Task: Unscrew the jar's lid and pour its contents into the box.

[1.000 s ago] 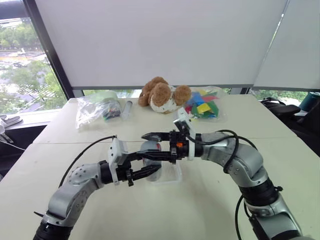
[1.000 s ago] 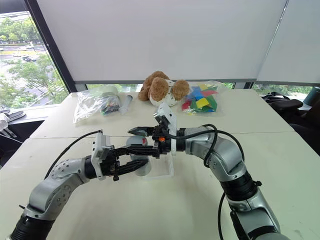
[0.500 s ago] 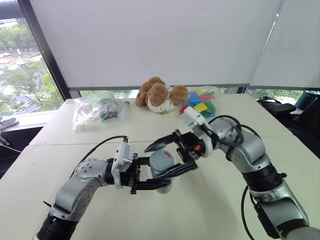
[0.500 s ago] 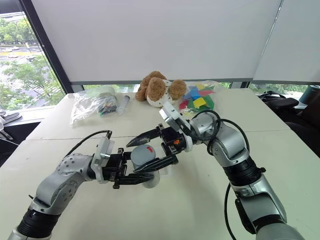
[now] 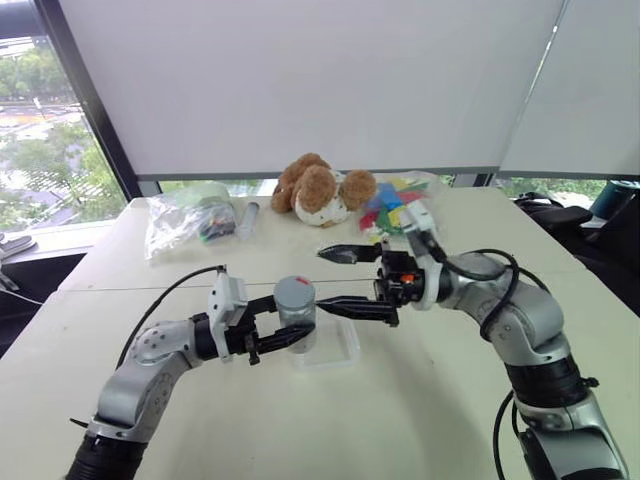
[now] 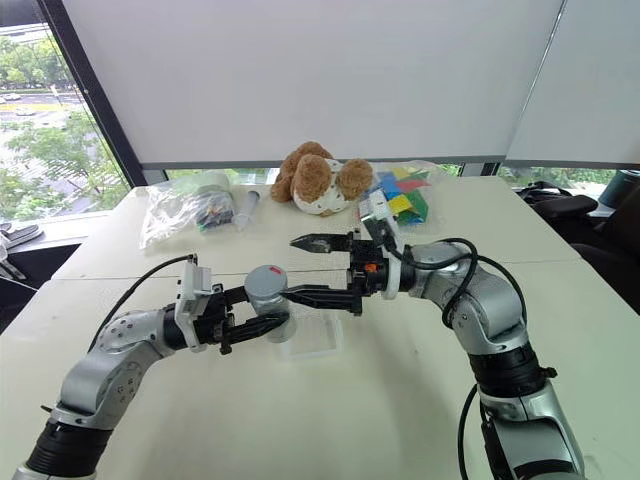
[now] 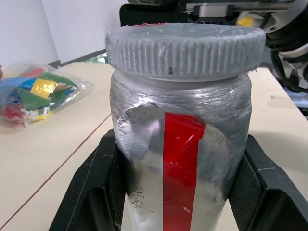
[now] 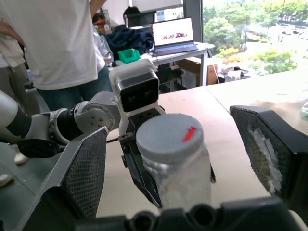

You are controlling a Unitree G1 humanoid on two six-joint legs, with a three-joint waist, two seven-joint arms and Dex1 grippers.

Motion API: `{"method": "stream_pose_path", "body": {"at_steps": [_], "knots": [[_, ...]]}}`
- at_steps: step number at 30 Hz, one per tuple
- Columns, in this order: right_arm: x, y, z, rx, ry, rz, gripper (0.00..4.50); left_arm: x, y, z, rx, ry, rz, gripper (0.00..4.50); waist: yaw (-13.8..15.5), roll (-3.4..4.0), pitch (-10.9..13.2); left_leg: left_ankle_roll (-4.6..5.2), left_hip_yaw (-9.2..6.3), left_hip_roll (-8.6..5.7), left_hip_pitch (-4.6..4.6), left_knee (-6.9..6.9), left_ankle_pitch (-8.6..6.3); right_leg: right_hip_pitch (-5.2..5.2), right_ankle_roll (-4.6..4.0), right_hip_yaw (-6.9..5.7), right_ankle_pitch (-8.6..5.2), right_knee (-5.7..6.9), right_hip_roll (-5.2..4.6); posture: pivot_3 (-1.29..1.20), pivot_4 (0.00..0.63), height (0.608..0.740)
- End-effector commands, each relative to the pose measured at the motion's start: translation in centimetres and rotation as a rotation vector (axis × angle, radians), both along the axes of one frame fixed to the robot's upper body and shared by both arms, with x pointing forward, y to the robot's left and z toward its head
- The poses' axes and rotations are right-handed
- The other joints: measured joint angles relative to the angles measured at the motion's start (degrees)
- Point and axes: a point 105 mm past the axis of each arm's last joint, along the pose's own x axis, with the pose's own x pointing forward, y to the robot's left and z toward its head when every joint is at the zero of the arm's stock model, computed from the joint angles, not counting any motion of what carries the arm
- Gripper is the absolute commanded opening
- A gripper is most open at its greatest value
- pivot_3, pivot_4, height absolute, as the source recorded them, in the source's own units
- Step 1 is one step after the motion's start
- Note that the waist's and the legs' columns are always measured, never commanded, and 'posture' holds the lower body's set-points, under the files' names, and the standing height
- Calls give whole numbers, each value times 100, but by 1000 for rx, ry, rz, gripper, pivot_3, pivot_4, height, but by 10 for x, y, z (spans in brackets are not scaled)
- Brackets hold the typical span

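The left gripper [image 5: 285,336] is clenching the jar [image 5: 296,322] around its silvery body and holding it upright above the worktop [image 5: 420,400], near the middle of the head views. In the left wrist view both black fingers [image 7: 94,192] are pressing against opposite sides of the jar, whose red stripe label [image 7: 180,163] is facing the camera. The lid [image 5: 294,291] is sitting on top of the jar, its ribbed grey rim fully seated.

The right gripper [image 5: 335,278] is reaching in from the 3 o'clock side with its fingers spread wide. One finger is hanging above and beyond the lid toward 1 o'clock, and the other is lying level just beside the jar's shoulder; whether it is touching the jar cannot be told. In the right wrist view the lid is lying between the two spread fingers with gaps on both sides.

The box [image 5: 335,347], a shallow clear tray, is resting on the worktop right beneath and slightly toward 4 o'clock of the jar.

Along the far edge at 12 o'clock a brown plush dog [image 5: 322,189] is lying, with a bag of coloured pieces [image 5: 402,210] at its 3 o'clock side and a clear plastic bag [image 5: 188,222] well off toward its 9 o'clock side.

In the right wrist view a person in a white shirt [image 8: 53,43] is standing behind the robot.
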Motion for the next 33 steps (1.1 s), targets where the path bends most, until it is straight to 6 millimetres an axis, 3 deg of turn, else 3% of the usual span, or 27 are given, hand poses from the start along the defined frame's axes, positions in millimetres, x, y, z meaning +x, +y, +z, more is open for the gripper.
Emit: {"method": "stream_pose_path", "body": {"at_steps": [1,8,18,33], "knots": [[-5,16,2,-15,-48,4,4430,1,-6,11,-7,-62,-10,2095,-3,0,0,0,1,0,0,1,0,1,0,0,0,0,0,0,150,740],[7,30,-1,-38,-65,-21,4430,-2,-13,10,-12,-67,-35,2095,-13,0,0,-1,2,-1,0,0,1,0,0,0,0,0,2,0,150,740],[16,30,1,-32,-51,-22,4430,-7,-14,9,-9,-70,-47,2095,-10,0,0,-2,0,-1,0,1,2,0,0,0,0,1,3,0,150,740],[30,-6,-15,-27,47,-57,4430,-10,-10,9,-6,-82,-59,2095,-10,0,0,-2,1,0,1,1,2,0,0,1,1,3,3,0,150,740]]}}
